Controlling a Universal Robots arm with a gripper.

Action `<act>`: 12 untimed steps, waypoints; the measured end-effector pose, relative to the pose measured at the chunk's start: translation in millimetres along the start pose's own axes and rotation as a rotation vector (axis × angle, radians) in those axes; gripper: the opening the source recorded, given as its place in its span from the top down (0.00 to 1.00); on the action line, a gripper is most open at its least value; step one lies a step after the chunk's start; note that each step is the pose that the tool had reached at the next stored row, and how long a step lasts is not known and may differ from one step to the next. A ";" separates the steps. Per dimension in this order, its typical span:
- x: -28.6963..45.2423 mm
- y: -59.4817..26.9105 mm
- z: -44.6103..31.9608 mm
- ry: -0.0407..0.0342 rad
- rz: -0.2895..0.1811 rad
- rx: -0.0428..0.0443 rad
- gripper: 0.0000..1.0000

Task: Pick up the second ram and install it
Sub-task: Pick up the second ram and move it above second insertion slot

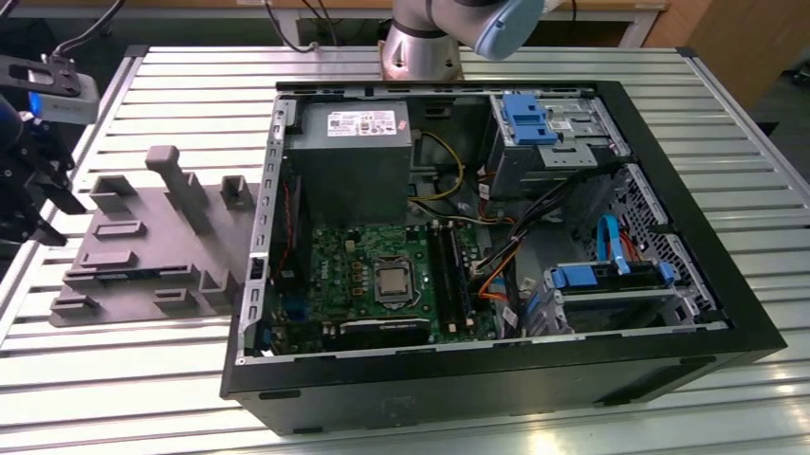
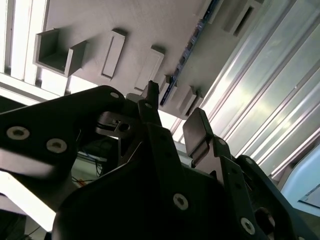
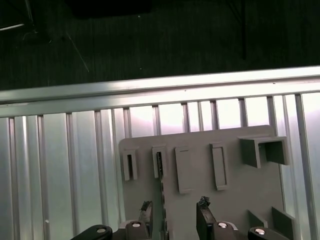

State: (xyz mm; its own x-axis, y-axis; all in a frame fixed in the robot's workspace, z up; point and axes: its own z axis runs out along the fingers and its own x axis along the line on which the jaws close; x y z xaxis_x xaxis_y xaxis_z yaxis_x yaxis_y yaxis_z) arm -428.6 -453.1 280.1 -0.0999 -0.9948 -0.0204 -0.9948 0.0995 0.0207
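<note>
The second ram [image 3: 160, 172] stands on edge in a slot of the grey fixture [image 3: 235, 200], seen as a thin dark strip. It also shows as a slanted dark-blue strip with small chips in the second wrist view [image 2: 192, 45]. My gripper [image 3: 175, 206] is open, and its two black fingertips [image 3: 203, 204] hover above the fixture. The strip runs between them, closer to one finger, and nothing is held. In the exterior view the gripper [image 1: 38, 204] hangs at the far left, beside the fixture [image 1: 152, 237].
An open computer case [image 1: 506, 379] lies in the middle of the slatted metal table [image 1: 152, 76]. Inside are the green motherboard [image 1: 341, 256] with long black sockets [image 1: 450, 270], a grey power supply [image 1: 348, 142] and blue drive brackets [image 1: 525, 118]. The arm's base [image 1: 424, 47] stands behind the case.
</note>
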 end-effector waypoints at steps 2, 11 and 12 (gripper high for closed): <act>0.1 -0.1 3.5 0.0004 0.000 -0.0001 0.53; 1.2 -0.4 14.8 0.0029 0.000 0.0000 0.53; 1.2 -0.4 14.8 0.0029 0.000 0.0001 0.53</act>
State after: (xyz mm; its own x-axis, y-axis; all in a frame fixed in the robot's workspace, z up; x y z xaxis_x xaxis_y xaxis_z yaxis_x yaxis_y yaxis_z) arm -428.6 -454.0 265.3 -0.0998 -0.9949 -0.0176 -0.9948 0.0994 0.0206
